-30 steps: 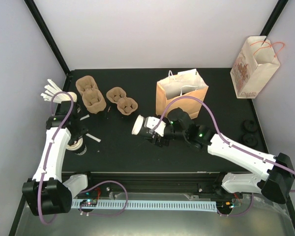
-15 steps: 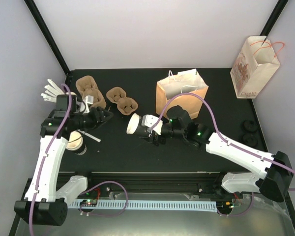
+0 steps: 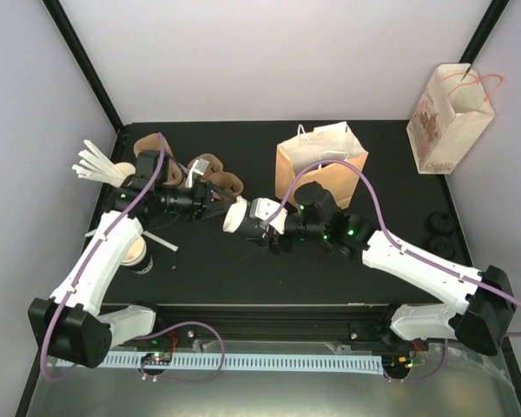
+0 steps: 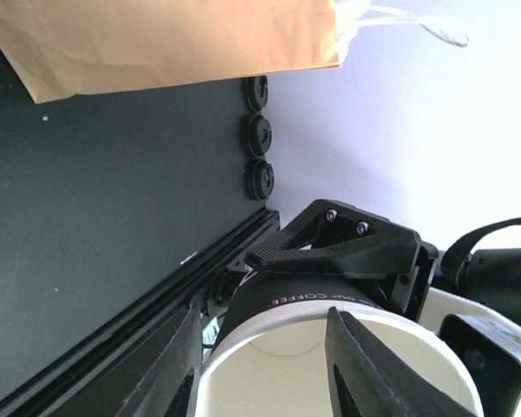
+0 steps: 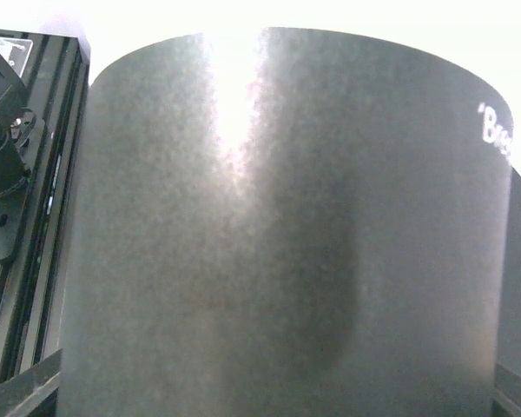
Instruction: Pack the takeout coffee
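Observation:
The takeout coffee cup has a black sleeve and a cream rim. It lies sideways above the table, mouth toward the left, and my right gripper is shut on its sleeve. The sleeve fills the right wrist view. My left gripper is at the cup's mouth with its jaws apart. In the left wrist view the open rim sits between my fingers: one finger is outside the rim, the other is in front of the opening. No lid is on the cup.
A brown paper bag stands open behind the cup. A printed bag stands at the far right. Cardboard cup carriers and white stirrers lie at the back left. A second cup stands near left. Black lids lie right.
My left arm has swung from the cup at the near left across to the held cup's mouth, and its jaws have narrowed. The right gripper has carried the cup slightly left.

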`<state>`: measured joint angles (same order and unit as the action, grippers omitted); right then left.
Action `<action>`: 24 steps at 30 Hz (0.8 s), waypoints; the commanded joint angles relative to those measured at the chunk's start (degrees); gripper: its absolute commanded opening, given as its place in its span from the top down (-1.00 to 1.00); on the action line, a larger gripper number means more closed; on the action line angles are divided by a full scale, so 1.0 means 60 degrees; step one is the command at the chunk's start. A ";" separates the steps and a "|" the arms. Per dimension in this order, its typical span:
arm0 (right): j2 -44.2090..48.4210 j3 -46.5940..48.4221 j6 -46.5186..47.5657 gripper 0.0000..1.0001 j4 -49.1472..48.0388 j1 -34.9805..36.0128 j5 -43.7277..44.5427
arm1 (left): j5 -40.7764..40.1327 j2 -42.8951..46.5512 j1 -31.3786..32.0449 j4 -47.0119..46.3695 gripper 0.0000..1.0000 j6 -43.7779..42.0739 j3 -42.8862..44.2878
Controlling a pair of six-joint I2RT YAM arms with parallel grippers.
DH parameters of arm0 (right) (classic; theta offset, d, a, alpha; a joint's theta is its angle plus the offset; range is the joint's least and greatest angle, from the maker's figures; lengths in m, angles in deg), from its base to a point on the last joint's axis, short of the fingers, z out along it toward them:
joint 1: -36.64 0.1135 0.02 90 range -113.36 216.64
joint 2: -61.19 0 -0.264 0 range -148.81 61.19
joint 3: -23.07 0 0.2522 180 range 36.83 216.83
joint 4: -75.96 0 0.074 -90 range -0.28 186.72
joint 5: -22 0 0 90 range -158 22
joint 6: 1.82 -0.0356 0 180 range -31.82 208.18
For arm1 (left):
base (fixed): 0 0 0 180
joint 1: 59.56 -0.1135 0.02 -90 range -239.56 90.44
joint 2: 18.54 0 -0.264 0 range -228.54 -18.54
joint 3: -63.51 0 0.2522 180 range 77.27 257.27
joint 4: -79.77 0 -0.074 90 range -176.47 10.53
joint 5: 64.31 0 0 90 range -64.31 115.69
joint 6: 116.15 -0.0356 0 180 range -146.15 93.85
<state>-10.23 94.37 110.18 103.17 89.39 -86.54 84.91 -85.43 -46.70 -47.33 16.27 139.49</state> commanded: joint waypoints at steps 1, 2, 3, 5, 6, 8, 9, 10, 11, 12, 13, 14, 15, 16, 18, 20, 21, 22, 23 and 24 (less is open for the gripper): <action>-0.0082 0.0342 -0.0125 -0.54 -0.0789 0.0114 -0.0238 | 0.0753 0.0186 0.0295 -0.0246 0.13 -0.0187 0.0320; -0.0087 0.0322 -0.0210 -0.54 -0.0837 0.0103 -0.0172 | 0.0717 0.0262 0.0289 -0.0226 0.11 -0.0223 0.0300; -0.0082 0.0314 -0.0310 -0.54 -0.0895 0.0109 -0.0124 | 0.0695 0.0353 0.0277 -0.0281 0.10 -0.0227 0.0257; -0.0050 0.0249 -0.0525 -0.54 -0.1036 0.0114 -0.0089 | 0.0716 0.0514 0.0239 -0.0456 0.14 -0.0168 0.0138; -0.0030 0.0184 -0.0646 -0.54 -0.1148 0.0103 -0.0099 | 0.0762 0.0569 0.0218 -0.0544 0.18 -0.0138 0.0063; 0.0029 0.0056 -0.0888 -0.54 -0.1387 0.0065 -0.0163 | 0.0908 0.0624 0.0200 -0.0678 0.24 -0.0101 -0.0122; 0.0053 0.0006 -0.0975 -0.54 -0.1482 0.0046 -0.0205 | 0.0988 0.0610 0.0200 -0.0691 0.29 -0.0115 -0.0222; 0.0074 -0.0019 -0.1039 -0.54 -0.1530 0.0033 -0.0238 | 0.1049 0.0603 0.0200 -0.0679 0.35 -0.0155 -0.0288; 0.0095 -0.0024 -0.1075 -0.54 -0.1538 0.0016 -0.0260 | 0.1053 0.0600 0.0200 -0.0605 0.38 -0.0228 -0.0335; 0.0107 -0.0035 -0.1090 -0.54 -0.1539 0.0008 -0.0270 | 0.1040 0.0601 0.0200 -0.0486 0.43 -0.0316 -0.0359; 0.0129 -0.0038 -0.1095 -0.54 -0.1546 0.0011 -0.0277 | 0.1006 0.0591 0.0211 -0.0357 0.48 -0.0417 -0.0382; 0.0158 -0.0052 -0.1093 -0.54 -0.1536 0.0012 -0.0291 | 0.0989 0.0597 0.0209 -0.0227 0.55 -0.0495 -0.0411; 0.0172 -0.0064 -0.1102 -0.54 -0.1533 0.0012 -0.0309 | 0.0998 0.0601 0.0201 -0.0167 0.62 -0.0549 -0.0440; 0.0172 -0.0068 -0.1103 -0.55 -0.1505 0.0012 -0.0332 | 0.0999 0.0602 0.0213 -0.0123 0.71 -0.0607 -0.0462; 0.0162 -0.0079 -0.1114 -0.60 -0.1449 0.0011 -0.0337 | 0.0999 0.0588 0.0215 0.0004 0.88 -0.0709 -0.0481; 0.0167 -0.0108 -0.1178 -0.66 -0.1429 0.0012 -0.0191 | 0.0970 0.0561 0.0215 0.0112 0.97 -0.0837 -0.0461; 0.0158 -0.0135 -0.1222 -0.70 -0.1417 0.0012 -0.0064 | 0.0915 0.0540 0.0215 0.0221 0.97 -0.0941 -0.0433; 0.0199 -0.0152 -0.1285 -0.76 -0.1390 0.0012 0.0113 | 0.0816 0.0523 0.0211 0.0359 0.97 -0.1097 -0.0362; 0.0235 -0.0211 -0.1333 -0.83 -0.1387 0.0012 0.0293 | 0.0646 0.0471 0.0214 0.0607 0.97 -0.1324 -0.0262; 0.0317 -0.0293 -0.1361 -0.92 -0.1366 0.0012 0.0474 | 0.0324 0.0397 0.0215 0.0937 0.97 -0.1757 -0.0123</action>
<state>-9.66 93.54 102.88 100.09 89.37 -87.35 85.70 -82.68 -46.72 -48.27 11.26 136.85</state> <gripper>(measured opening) 0.903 0.035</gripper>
